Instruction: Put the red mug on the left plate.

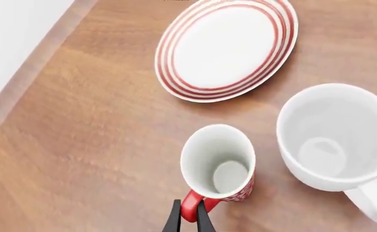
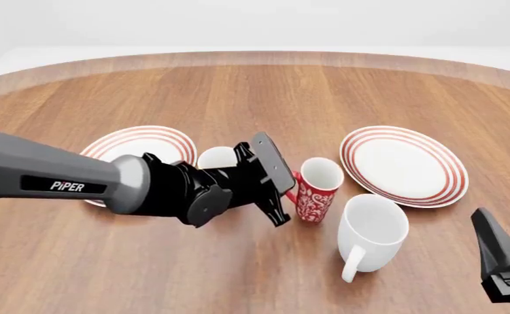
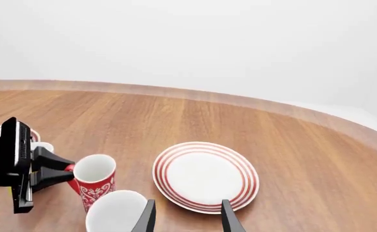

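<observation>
We see the left gripper with its jaws pinched on the red mug handle — the mug stands between the left plate and the right plate. The right gripper hangs apart from everything — jaws wide open — near a big white mug on the bench.

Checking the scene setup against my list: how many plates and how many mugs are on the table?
Plates: 2, left plate and right plate.
Mugs: 3, red mug, big white mug, and one mostly hidden behind the left arm.
Total: 5
</observation>
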### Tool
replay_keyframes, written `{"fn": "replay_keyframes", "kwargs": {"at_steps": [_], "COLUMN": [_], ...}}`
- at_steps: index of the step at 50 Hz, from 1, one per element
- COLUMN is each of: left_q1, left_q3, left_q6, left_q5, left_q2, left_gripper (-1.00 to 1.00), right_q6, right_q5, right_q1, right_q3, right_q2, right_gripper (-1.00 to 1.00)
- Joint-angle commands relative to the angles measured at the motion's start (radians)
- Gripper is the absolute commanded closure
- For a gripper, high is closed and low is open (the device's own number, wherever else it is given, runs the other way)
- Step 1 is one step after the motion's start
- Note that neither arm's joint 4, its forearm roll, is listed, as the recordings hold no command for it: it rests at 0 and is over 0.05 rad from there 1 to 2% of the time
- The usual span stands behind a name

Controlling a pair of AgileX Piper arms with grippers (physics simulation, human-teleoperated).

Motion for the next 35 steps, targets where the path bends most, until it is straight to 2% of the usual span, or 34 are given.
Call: {"fn": "replay_keyframes", "kwargs": {"at_steps": [1, 3, 4, 7, 11, 14, 22, 27, 28, 35], "left_q1": [0.002, 0.002, -0.001, 0.002, 0.012, 0.019, 0.038, 0.041, 0.053, 0.066], "left_q3": [-0.003, -0.003, -0.015, -0.021, -0.04, -0.032, -0.04, -0.043, -0.054, -0.079], "left_q6": [-0.044, -0.044, -0.1, -0.119, -0.129, -0.143, -0.147, -0.15, -0.159, -0.171], "left_q5": [0.007, 0.007, 0.025, 0.034, 0.048, 0.135, 0.188, 0.206, 0.229, 0.287], "left_q2": [-0.018, -0.018, -0.035, -0.049, -0.062, -0.167, -0.23, -0.257, -0.278, -0.343], "left_gripper": [1.0, 1.0, 1.0, 1.0, 1.0, 1.0, 1.0, 1.0, 1.0, 1.0], "right_q6": [-0.001, -0.001, -0.002, -0.004, -0.006, -0.01, -0.016, -0.017, -0.02, -0.023], "right_q5": [0.001, 0.001, 0.002, 0.002, 0.001, -0.019, -0.078, -0.046, -0.012, -0.005], "right_q1": [0.0, 0.0, 0.0, 0.001, 0.002, 0.003, 0.006, 0.007, 0.008, 0.009], "right_q3": [-0.001, -0.001, -0.001, 0.0, 0.0, 0.0, 0.0, 0.0, 0.0, 0.0], "right_q2": [0.0, 0.0, 0.0, 0.0, 0.0, 0.019, 0.075, 0.042, 0.007, 0.0], "right_gripper": [-1.0, -1.0, -1.0, -1.0, -1.0, -1.0, -1.0, -1.0, -1.0, -1.0]}}
